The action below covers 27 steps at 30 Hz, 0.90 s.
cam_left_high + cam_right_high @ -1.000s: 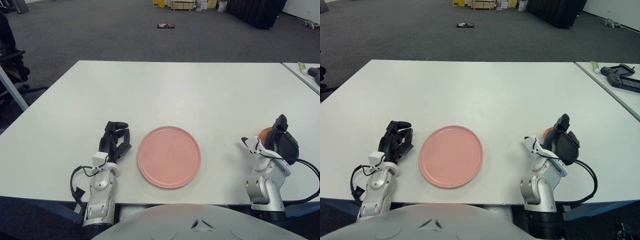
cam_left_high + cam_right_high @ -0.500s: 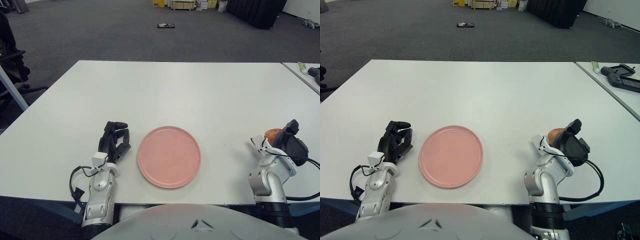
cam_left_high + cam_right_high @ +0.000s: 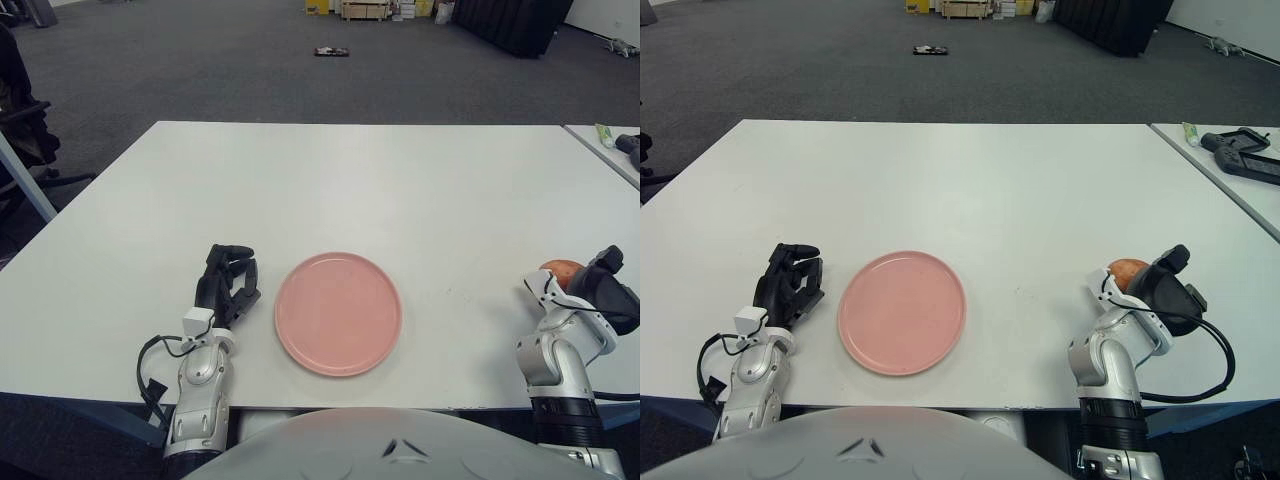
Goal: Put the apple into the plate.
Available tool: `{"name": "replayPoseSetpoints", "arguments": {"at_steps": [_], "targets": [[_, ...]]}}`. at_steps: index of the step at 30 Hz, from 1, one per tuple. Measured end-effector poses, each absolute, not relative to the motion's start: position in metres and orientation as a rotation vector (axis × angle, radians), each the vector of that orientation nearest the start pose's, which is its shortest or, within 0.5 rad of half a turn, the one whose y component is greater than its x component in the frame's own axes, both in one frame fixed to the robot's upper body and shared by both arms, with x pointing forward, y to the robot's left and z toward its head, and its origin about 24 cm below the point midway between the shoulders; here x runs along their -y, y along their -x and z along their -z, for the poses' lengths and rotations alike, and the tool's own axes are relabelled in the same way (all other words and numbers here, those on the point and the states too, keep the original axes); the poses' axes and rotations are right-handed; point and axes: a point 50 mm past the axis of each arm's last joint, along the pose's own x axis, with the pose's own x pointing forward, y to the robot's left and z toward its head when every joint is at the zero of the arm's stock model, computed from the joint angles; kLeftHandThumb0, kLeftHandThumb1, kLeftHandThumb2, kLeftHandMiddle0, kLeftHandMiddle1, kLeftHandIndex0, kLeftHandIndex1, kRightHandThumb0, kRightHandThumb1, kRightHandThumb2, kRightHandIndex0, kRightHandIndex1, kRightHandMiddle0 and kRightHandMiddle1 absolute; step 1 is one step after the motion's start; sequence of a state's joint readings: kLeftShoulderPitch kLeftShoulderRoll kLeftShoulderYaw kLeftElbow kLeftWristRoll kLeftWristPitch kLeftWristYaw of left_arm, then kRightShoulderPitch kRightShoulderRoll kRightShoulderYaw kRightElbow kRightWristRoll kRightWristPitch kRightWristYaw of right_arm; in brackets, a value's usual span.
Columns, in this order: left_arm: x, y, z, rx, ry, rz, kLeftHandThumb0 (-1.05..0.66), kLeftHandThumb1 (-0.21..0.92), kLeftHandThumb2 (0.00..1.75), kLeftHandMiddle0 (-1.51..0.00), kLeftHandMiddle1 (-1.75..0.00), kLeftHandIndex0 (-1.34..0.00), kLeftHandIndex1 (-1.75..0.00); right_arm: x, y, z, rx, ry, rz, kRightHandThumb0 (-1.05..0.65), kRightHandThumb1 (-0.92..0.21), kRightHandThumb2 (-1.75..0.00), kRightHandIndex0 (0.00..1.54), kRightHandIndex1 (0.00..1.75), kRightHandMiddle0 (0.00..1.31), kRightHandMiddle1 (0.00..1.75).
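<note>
A pink plate (image 3: 338, 312) lies on the white table (image 3: 360, 180), near its front edge and in the middle. The apple (image 3: 1127, 268), reddish orange, shows only in part at the front right, tucked against my right hand (image 3: 1170, 286). The dark fingers of that hand are still spread open at the apple's right side, just above the table. The apple is well to the right of the plate. My left hand (image 3: 228, 284) rests on the table just left of the plate, its fingers loosely bent and holding nothing.
A second table at the far right carries a dark controller (image 3: 1240, 155) and a small tube (image 3: 1190, 130). Cables run from both wrists over the table's front edge. Dark carpet lies beyond the table.
My right hand has moved to the right along the front edge, away from the plate, and the apple has moved with it. The left hand and the plate have stayed put.
</note>
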<state>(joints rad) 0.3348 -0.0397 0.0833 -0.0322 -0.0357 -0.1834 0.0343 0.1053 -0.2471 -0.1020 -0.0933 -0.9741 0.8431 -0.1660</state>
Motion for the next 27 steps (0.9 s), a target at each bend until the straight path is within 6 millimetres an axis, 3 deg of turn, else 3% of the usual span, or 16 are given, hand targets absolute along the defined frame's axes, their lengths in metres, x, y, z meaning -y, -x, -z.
{"name": "replayPoseSetpoints", "arguments": {"at_steps": [5,9,11,15,18,21,25,27], "targets": [[-0.185,-0.176,0.003,-0.1,0.038,-0.226,-0.36,0.83,0.66,-0.52,-1.4,-0.25,-1.75,0.296,-0.191,-0.03,-0.728,1.187,0.74,-0.84,-0.78,-0.37,0.0,0.0,0.0,0.0],[-0.185,-0.175,0.003,-0.1,0.038,-0.227,-0.36,0.83,0.66,-0.52,-1.41,-0.25,-1.75,0.301,-0.19,-0.028,-0.745,1.186,0.742,-0.79,-0.71,-0.58,0.0,0.0,0.01,0.02],[-0.185,-0.175,0.003,-0.1,0.038,-0.227,-0.36,0.83,0.66,-0.52,-1.41,-0.25,-1.75,0.302,-0.189,-0.027,-0.747,1.191,0.749,-0.77,-0.69,-0.63,0.04,0.04,0.0,0.14],[-0.185,-0.175,0.004,-0.098,0.036,-0.227,-0.36,0.83,0.65,-0.51,-1.4,-0.25,-1.75,0.305,-0.189,-0.027,-0.745,1.19,0.768,-0.75,-0.67,-0.67,0.05,0.39,0.0,0.48],[-0.185,-0.175,0.004,-0.096,0.037,-0.228,-0.36,0.84,0.65,-0.51,-1.4,-0.24,-1.75,0.307,-0.191,-0.026,-0.735,1.189,0.78,-0.73,-0.61,-0.76,0.09,1.02,0.0,1.03],[-0.185,-0.174,0.004,-0.094,0.04,-0.23,-0.36,0.84,0.64,-0.52,-1.4,-0.24,-1.75,0.31,-0.193,-0.024,-0.709,1.18,0.793,-0.69,-0.56,-0.86,0.26,1.45,0.04,1.43],[-0.186,-0.174,0.004,-0.093,0.042,-0.231,-0.36,0.84,0.64,-0.53,-1.39,-0.24,-1.75,0.314,-0.195,-0.024,-0.661,1.158,0.808,-0.67,-0.54,-0.91,0.36,1.66,0.13,1.62],[-0.186,-0.174,0.004,-0.093,0.041,-0.231,-0.36,0.84,0.65,-0.53,-1.38,-0.24,-1.75,0.315,-0.196,-0.024,-0.643,1.152,0.809,-0.52,-0.54,-0.97,0.46,1.71,0.32,1.68]]}}
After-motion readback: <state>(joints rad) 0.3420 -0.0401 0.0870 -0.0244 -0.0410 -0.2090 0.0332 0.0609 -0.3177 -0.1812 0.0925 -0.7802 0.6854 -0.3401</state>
